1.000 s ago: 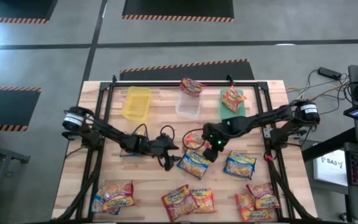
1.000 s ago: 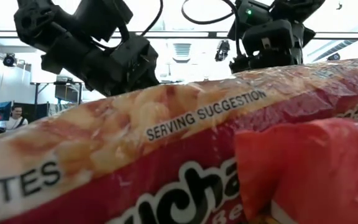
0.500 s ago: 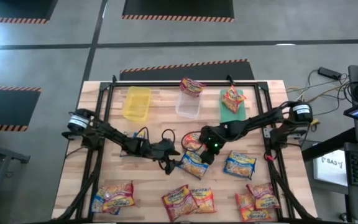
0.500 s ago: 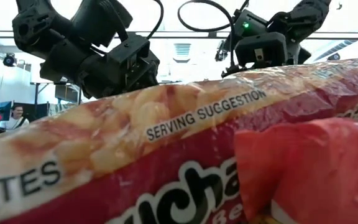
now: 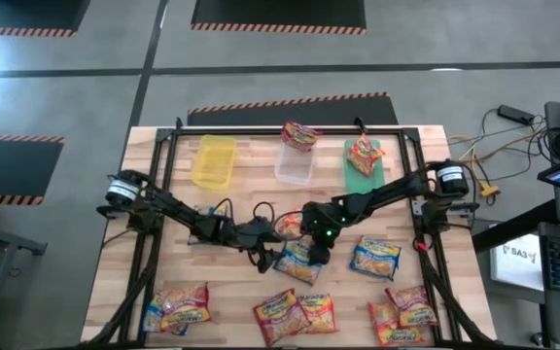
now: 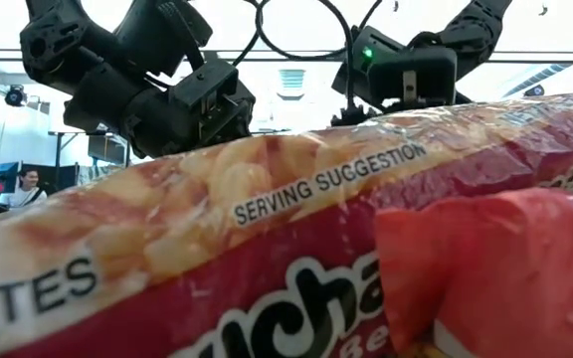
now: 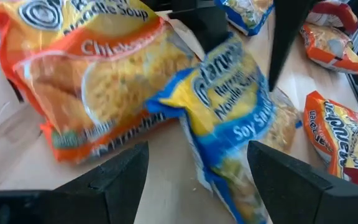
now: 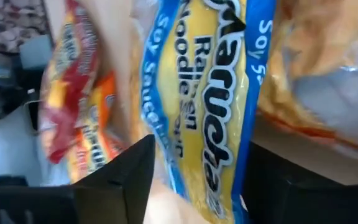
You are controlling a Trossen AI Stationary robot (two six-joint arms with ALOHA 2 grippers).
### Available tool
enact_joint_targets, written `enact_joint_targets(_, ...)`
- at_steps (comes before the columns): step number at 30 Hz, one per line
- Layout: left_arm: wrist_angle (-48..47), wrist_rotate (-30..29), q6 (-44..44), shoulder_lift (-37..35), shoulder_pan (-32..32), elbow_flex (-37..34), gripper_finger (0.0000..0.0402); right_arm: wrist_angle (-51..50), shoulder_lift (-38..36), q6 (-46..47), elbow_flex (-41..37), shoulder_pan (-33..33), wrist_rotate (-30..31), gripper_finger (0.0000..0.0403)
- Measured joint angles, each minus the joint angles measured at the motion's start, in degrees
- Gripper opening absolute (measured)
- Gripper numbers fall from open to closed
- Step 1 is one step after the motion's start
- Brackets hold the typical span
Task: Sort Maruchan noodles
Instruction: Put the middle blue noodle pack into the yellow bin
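Note:
A blue-and-yellow Maruchan packet (image 5: pixel 297 262) lies at mid-table beside an orange chicken packet (image 5: pixel 287 226). My right gripper (image 5: pixel 311 245) is above the blue packet, open. In the right wrist view its fingers stand on either side of the packet (image 8: pixel 204 93), which runs lengthwise between them. My left gripper (image 5: pixel 268 243) is just left of the packets, low and open. In its wrist view the crumpled blue packet (image 7: pixel 229 106) and the orange packet (image 7: pixel 92 74) lie ahead of its gripper (image 7: pixel 197 180). My right gripper has the blue packet between its open fingers, coming from above and from the table's right. I cannot tell whether the fingers touch it. The packet (image 7: pixel 241 62) looks buckled between them.
At the far edge stand a yellow bin (image 5: pixel 212 160), a clear bin (image 5: pixel 295 165) with a red packet on it, and a green bin (image 5: pixel 365 160) holding a packet. Another blue packet (image 5: pixel 375 258) lies to the right. Several packets line the near edge (image 5: pixel 295 313). A red packet (image 6: pixel 267 249) fills the low view.
My right gripper has moved toward the table's left and a little toward the near edge, coming over the blue packet. The blue packet has shifted slightly toward the near-left. My left gripper has edged down and toward the near edge, closer to the packets.

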Motion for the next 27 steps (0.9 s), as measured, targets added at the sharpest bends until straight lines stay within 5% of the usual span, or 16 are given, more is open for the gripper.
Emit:
enact_joint_targets(14,4.66,1.33,1.91,-0.55,0.02,0.00,0.0258,-0.29,-1.91,-1.31,2.37,-0.03,-4.08,0.0054)
enact_joint_targets(27,6.56,8.51,1.38,0.11,-0.02,0.00,0.0258,-0.15,-1.22,-3.11,2.71,2.49,-3.62,0.0102)
